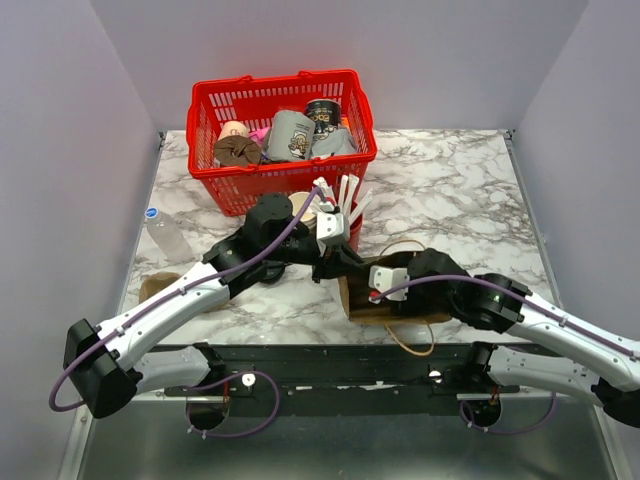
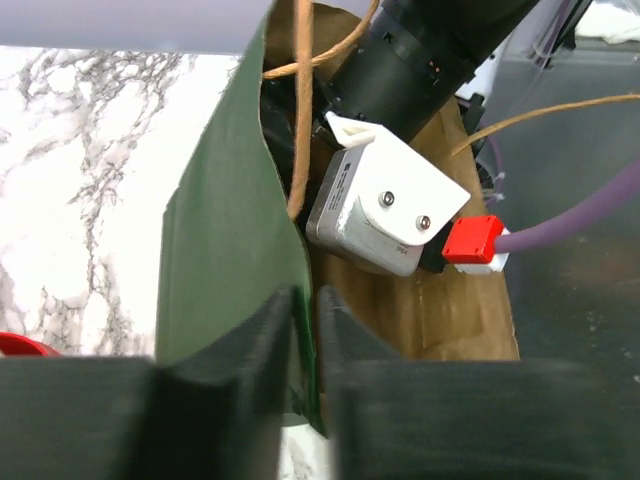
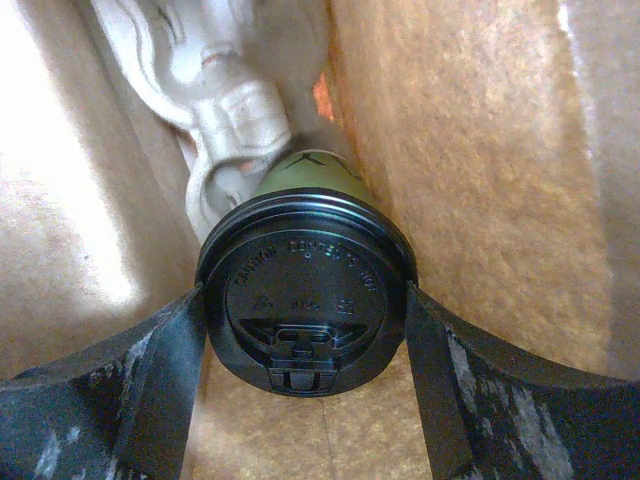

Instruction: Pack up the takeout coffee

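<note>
Bagging step in hand.
Olive-green, black-lidded paper cup [image 3: 305, 285] is clamped in right pincer [image 3: 305, 305] inside brown paper bag [image 3: 480, 150], edge pinched by left pincer [image 2: 305, 312]; set-down and release are called for.

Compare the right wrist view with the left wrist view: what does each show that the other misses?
Only the right wrist view: the takeout coffee, black lid toward the camera, held in the right gripper inside the paper bag. Only the left wrist view: the left gripper pinching the bag's green wall, the marble table, and the right arm's wrist reaching into the opening. Both: the bag's brown interior.
</note>
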{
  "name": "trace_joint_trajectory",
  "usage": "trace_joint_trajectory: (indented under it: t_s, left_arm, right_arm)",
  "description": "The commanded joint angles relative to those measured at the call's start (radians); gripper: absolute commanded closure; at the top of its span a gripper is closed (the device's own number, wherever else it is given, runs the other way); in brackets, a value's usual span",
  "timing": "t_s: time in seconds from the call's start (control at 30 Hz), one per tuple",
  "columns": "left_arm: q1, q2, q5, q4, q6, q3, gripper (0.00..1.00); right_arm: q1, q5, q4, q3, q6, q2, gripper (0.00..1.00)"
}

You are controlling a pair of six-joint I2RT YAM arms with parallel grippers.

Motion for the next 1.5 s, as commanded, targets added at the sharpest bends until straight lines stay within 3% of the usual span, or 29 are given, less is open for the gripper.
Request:
trace_joint_trajectory:
  t_s: [0.0, 0.2, 0.4, 0.77, 1.1, 1.47]
  left_arm:
    - [-0.011, -0.025, -0.03, -0.077, 0.094, 0.076, 0.51]
    - [-0.011, -0.073, -0.087, -0.156, 0.108, 0.142, 0.3]
    - [0.002, -0.08, -0.151, -0.18, 0.077, 0.19, 0.23]
    - [0.035, -0.064, -0.188, -0.136, 0.083, 0.162, 0.22]
    - [0.049, -0.041, -0.165, -0.071, 0.066, 0.107, 0.23]
    - [0.058, -0.03, -0.142, -0.087, 0.077, 0.101, 0.23]
  right_arm:
    - [0.004, 0.007, 0.026, -0.024, 0.001, -0.024, 0.99]
    - [0.004, -0.008, -0.011, -0.062, 0.002, -0.076, 0.99]
    - [0.002, -0.052, -0.077, -0.057, 0.022, -0.112, 0.99]
    - [0.004, -0.054, -0.097, -0.097, -0.013, -0.185, 1.0]
    - [0.002, 0.052, -0.04, -0.117, -0.024, -0.149, 0.99]
    - [0.004, 0.056, -0.029, -0.057, -0.013, -0.115, 1.0]
